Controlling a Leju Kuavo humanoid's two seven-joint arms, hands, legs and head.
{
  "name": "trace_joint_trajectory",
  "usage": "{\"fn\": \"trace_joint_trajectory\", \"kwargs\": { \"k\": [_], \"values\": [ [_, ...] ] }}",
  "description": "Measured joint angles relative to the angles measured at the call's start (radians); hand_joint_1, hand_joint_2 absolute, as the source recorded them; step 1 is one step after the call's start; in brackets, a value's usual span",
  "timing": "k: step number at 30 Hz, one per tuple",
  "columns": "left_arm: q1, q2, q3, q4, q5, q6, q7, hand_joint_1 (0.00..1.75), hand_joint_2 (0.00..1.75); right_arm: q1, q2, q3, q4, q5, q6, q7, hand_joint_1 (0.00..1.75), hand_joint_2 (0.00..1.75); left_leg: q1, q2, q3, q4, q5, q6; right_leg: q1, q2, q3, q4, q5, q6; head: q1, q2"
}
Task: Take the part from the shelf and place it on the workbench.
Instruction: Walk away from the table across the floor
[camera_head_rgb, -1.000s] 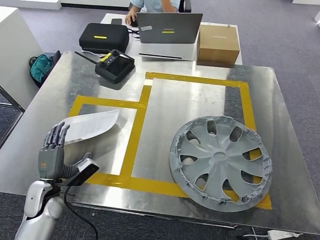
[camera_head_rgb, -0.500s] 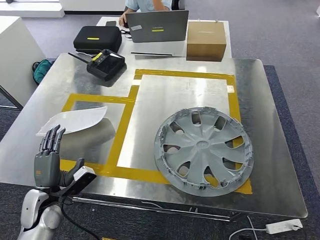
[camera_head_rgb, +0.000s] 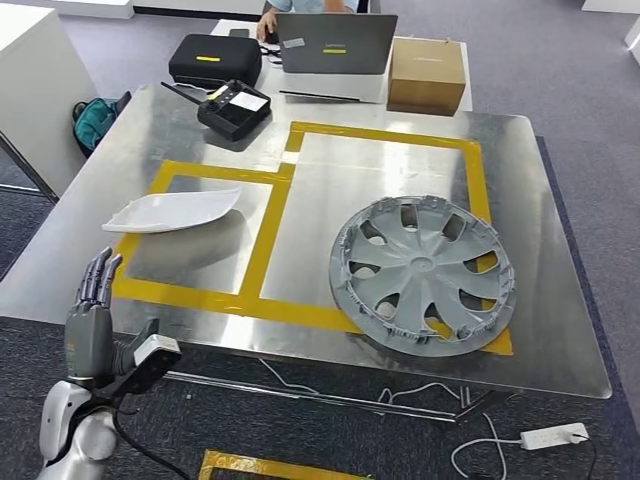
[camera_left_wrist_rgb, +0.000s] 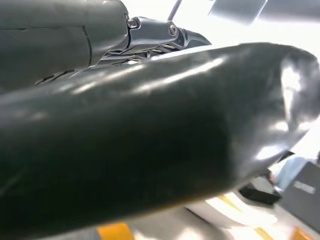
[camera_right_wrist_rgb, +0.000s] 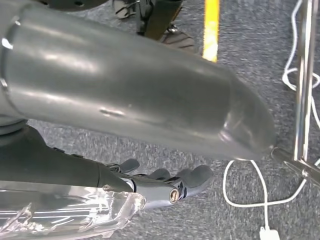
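The white part (camera_head_rgb: 175, 211), a curved shell-like panel, is seen lying flat on the metal workbench (camera_head_rgb: 136, 160), across the left tape of the smaller yellow-taped box (camera_head_rgb: 268, 240), w/ nothing touching it. The placing step is therefore judged done, or v. nearly so: the part is off the shelf and resting on the bench, though off to the left of its marked zone. A grey wheel cover (camera_head_rgb: 423, 274) is laid in the larger taped box next to it, overlapping the tape at its near edge. The left hand (camera_head_rgb: 94, 325) is held up just off the near edge of the bench, well apart from the part, fingers extended upward and close together, thumb out to the side, nothing gripped. The right hand (camera_right_wrist_rgb: 166, 186) is viewed in the right wrist cam hanging over grey carpet and white cables; its fingers look loosely curled, but whether anything is held cannot be told, since a clear glinting shape sits beside them. What is left, by judgement: arm retraction and poss. a return for another part. A black controller (camera_head_rgb: 234, 108), a laptop (camera_head_rgb: 337, 43) and a cardboard box (camera_head_rgb: 426, 74) are set at the far side.
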Motion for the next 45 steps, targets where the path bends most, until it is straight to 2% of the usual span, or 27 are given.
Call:
{"fn": "trace_joint_trajectory", "kwargs": {
  "k": [1, 3, 5, 6, 7, 9, 11, 12, 14, 16, 18, 19, 21, 23, 24, 26, 28, 30, 31, 32, 34, 36, 38, 39, 42, 43, 45],
  "values": [
    [0.006, -0.005, 0.000, -0.003, 0.037, -0.002, -0.019, 0.00, 0.00, -0.001, 0.000, -0.001, 0.000, -0.005, -0.006, -0.004, 0.00, 0.00, -0.001, 0.001, -0.013, 0.000, 0.010, 0.000, 0.000, 0.000, -0.009, 0.058, -0.027, 0.002, 0.000, 0.000],
    [0.019, -0.018, 0.004, -0.008, 0.128, -0.011, -0.071, 0.00, 0.00, -0.003, 0.002, -0.006, 0.000, -0.015, -0.018, -0.014, 0.00, 0.00, -0.002, 0.002, -0.038, 0.001, 0.031, -0.002, 0.000, 0.000, 0.013, 0.092, -0.011, 0.004, 0.000, 0.000],
    [0.032, -0.034, 0.013, -0.013, 0.222, -0.025, -0.128, 0.00, 0.00, -0.005, 0.004, -0.012, 0.000, -0.025, -0.024, -0.021, 0.00, 0.00, -0.002, 0.001, -0.061, 0.003, 0.051, -0.008, 0.000, 0.000, 0.104, -0.015, 0.043, 0.002, 0.000, 0.000],
    [0.037, -0.043, 0.019, -0.016, 0.266, -0.033, -0.155, 0.00, 0.00, -0.007, 0.005, -0.014, 0.000, -0.031, -0.027, -0.025, 0.00, 0.00, -0.003, 0.001, -0.070, 0.005, 0.060, -0.013, 0.001, 0.000, 0.164, -0.097, 0.050, -0.001, 0.000, 0.000],
    [0.043, -0.051, 0.027, -0.019, 0.306, -0.041, -0.179, 0.00, 0.00, -0.010, 0.007, -0.017, 0.000, -0.036, -0.034, -0.028, 0.00, 0.00, -0.004, 0.001, -0.075, 0.006, 0.069, -0.018, 0.001, 0.001, 0.210, -0.164, 0.047, -0.006, 0.000, 0.000],
    [0.052, -0.070, 0.049, -0.026, 0.382, -0.052, -0.225, 0.00, 0.00, -0.015, 0.012, -0.022, 0.000, -0.046, -0.070, -0.039, 0.00, 0.00, -0.006, 0.001, -0.080, 0.006, 0.086, -0.028, 0.006, 0.003, 0.242, -0.226, 0.031, -0.018, -0.002, 0.000],
    [0.063, -0.091, 0.080, -0.028, 0.441, -0.051, -0.261, 0.00, 0.00, -0.015, 0.018, -0.030, 0.000, -0.051, -0.116, -0.050, 0.00, 0.00, -0.003, 0.001, -0.086, 0.007, 0.089, -0.040, 0.006, 0.001, 0.221, -0.224, 0.044, -0.037, -0.003, 0.000],
    [0.071, -0.101, 0.098, -0.028, 0.462, -0.047, -0.273, 0.00, 0.00, -0.015, 0.020, -0.033, 0.000, -0.053, -0.132, -0.052, 0.00, 0.00, -0.001, 0.000, -0.093, 0.020, 0.066, -0.047, 0.005, -0.001, 0.211, -0.223, 0.054, -0.048, -0.004, 0.000],
    [0.080, -0.117, 0.142, -0.027, 0.503, -0.042, -0.287, 0.00, 0.00, -0.016, 0.022, -0.038, 0.000, -0.053, -0.147, -0.048, 0.00, 0.00, 0.001, 0.000, -0.120, 0.106, -0.032, -0.058, 0.003, -0.004, 0.186, -0.223, 0.079, -0.062, -0.008, 0.000],
    [0.081, -0.129, 0.196, -0.015, 0.547, -0.037, -0.293, 0.00, 0.00, -0.015, 0.022, -0.041, 0.000, -0.051, -0.150, -0.039, 0.00, 0.00, 0.002, 0.000, -0.149, 0.238, -0.119, -0.065, 0.004, -0.004, 0.159, -0.221, 0.105, -0.065, -0.010, 0.000],
    [0.074, -0.140, 0.266, 0.017, 0.584, -0.032, -0.295, 0.00, 0.00, -0.013, 0.023, -0.042, 0.000, -0.045, -0.147, -0.027, 0.00, 0.00, 0.003, 0.000, -0.137, 0.296, -0.114, -0.067, 0.004, -0.005, 0.126, -0.219, 0.130, -0.062, -0.010, 0.000],
    [0.068, -0.144, 0.303, 0.042, 0.595, -0.030, -0.296, 0.00, 0.00, -0.011, 0.024, -0.042, 0.000, -0.041, -0.145, -0.020, 0.00, 0.00, 0.004, 0.000, -0.106, 0.273, -0.087, -0.067, 0.003, -0.005, 0.110, -0.218, 0.141, -0.059, -0.010, 0.000],
    [0.048, -0.147, 0.378, 0.101, 0.599, -0.022, -0.296, 0.00, 0.00, -0.010, 0.024, -0.042, 0.000, -0.032, -0.139, -0.009, 0.00, 0.00, 0.005, 0.000, 0.002, 0.138, -0.050, -0.064, 0.004, -0.005, 0.087, -0.213, 0.159, -0.051, -0.010, 0.000],
    [0.029, -0.148, 0.441, 0.157, 0.597, -0.012, -0.296, 0.00, 0.00, -0.010, 0.024, -0.042, 0.000, -0.024, -0.137, -0.004, 0.00, 0.00, 0.005, -0.001, 0.088, 0.010, -0.059, -0.054, 0.008, -0.004, 0.073, -0.209, 0.177, -0.041, -0.010, 0.000],
    [0.024, -0.149, 0.465, 0.180, 0.596, -0.009, -0.296, 0.00, 0.00, -0.010, 0.024, -0.042, 0.000, -0.023, -0.137, -0.003, 0.00, 0.00, 0.003, -0.001, 0.104, -0.019, -0.066, -0.046, 0.009, -0.004, 0.069, -0.210, 0.187, -0.036, -0.010, 0.000],
    [0.018, -0.151, 0.500, 0.216, 0.595, -0.005, -0.297, 0.00, 0.00, -0.007, 0.024, -0.042, 0.000, -0.022, -0.137, -0.002, 0.00, 0.00, 0.001, 0.001, 0.091, -0.024, -0.056, -0.028, 0.007, -0.005, 0.062, -0.212, 0.199, -0.026, -0.010, 0.000],
    [0.006, -0.153, 0.527, 0.258, 0.590, 0.010, -0.297, 0.00, 0.00, -0.003, 0.024, -0.043, 0.000, -0.022, -0.131, 0.003, 0.00, 0.00, 0.002, 0.004, 0.069, -0.024, -0.035, -0.010, 0.004, -0.005, 0.041, -0.173, 0.149, -0.016, -0.007, 0.000],
    [-0.012, -0.149, 0.556, 0.326, 0.585, 0.035, -0.297, 0.00, 0.00, -0.002, 0.025, -0.043, 0.000, -0.022, -0.120, 0.008, 0.00, 0.00, 0.001, 0.005, 0.042, -0.025, -0.012, 0.000, 0.003, -0.005, 0.006, -0.058, 0.045, -0.011, -0.003, 0.000],
    [-0.019, -0.145, 0.571, 0.368, 0.585, 0.044, -0.297, 0.00, 0.00, -0.002, 0.025, -0.043, 0.000, -0.021, -0.116, 0.010, 0.00, 0.00, -0.001, 0.005, 0.028, -0.024, 0.000, 0.001, 0.003, -0.005, -0.006, 0.009, 0.005, -0.009, -0.002, 0.000],
    [-0.023, -0.140, 0.584, 0.408, 0.586, 0.049, -0.297, 0.00, 0.00, -0.002, 0.025, -0.043, 0.000, -0.021, -0.112, 0.012, 0.00, 0.00, -0.003, 0.006, 0.011, -0.023, 0.012, 0.001, 0.004, -0.005, -0.010, 0.061, -0.012, -0.009, -0.001, 0.000],
    [-0.029, -0.129, 0.604, 0.476, 0.588, 0.054, -0.297, 0.00, 0.00, 0.000, 0.025, -0.043, 0.000, -0.021, -0.107, 0.013, 0.00, 0.00, -0.006, 0.007, -0.022, -0.021, 0.036, 0.000, 0.007, -0.005, 0.026, 0.074, 0.020, -0.014, -0.001, 0.000],
    [-0.036, -0.119, 0.619, 0.537, 0.589, 0.057, -0.297, 0.00, 0.00, 0.000, 0.025, -0.043, 0.000, -0.020, -0.105, 0.014, 0.00, 0.00, -0.007, 0.006, -0.049, -0.020, 0.057, -0.003, 0.013, -0.004, 0.126, -0.043, 0.068, -0.028, -0.002, 0.000],
    [-0.045, -0.108, 0.634, 0.603, 0.590, 0.051, -0.297, 0.00, 0.00, -0.004, 0.024, -0.043, 0.000, -0.018, -0.105, 0.016, 0.00, 0.00, -0.007, 0.007, -0.064, -0.020, 0.078, -0.011, 0.022, -0.004, 0.234, -0.204, 0.060, -0.041, -0.002, 0.000],
    [-0.051, -0.101, 0.643, 0.644, 0.594, 0.033, -0.297, 0.00, 0.00, -0.004, 0.024, -0.042, 0.000, -0.017, -0.105, 0.019, 0.00, 0.00, -0.006, 0.008, -0.068, -0.021, 0.088, -0.015, 0.025, -0.004, 0.262, -0.253, 0.049, -0.044, -0.002, 0.000],
    [-0.079, -0.074, 0.686, 0.806, 0.625, -0.083, -0.294, 0.00, 0.00, 0.000, 0.025, -0.042, 0.000, -0.011, -0.105, 0.038, 0.00, 0.00, -0.004, 0.006, -0.077, -0.028, 0.098, -0.032, 0.023, -0.005, 0.261, -0.284, 0.066, -0.053, -0.002, 0.000],
    [-0.084, -0.065, 0.701, 0.860, 0.634, -0.118, -0.293, 0.00, 0.00, 0.001, 0.025, -0.043, 0.000, -0.009, -0.105, 0.043, 0.00, 0.00, -0.003, 0.005, -0.085, -0.008, 0.072, -0.038, 0.020, -0.007, 0.256, -0.285, 0.077, -0.059, -0.004, 0.000],
    [-0.088, -0.053, 0.724, 0.945, 0.640, -0.154, -0.293, 0.00, 0.00, 0.003, 0.025, -0.043, 0.000, -0.006, -0.104, 0.047, 0.00, 0.00, -0.001, 0.004, -0.119, 0.102, -0.023, -0.050, 0.017, -0.008, 0.234, -0.278, 0.093, -0.069, -0.010, 0.000]
  ]
}}
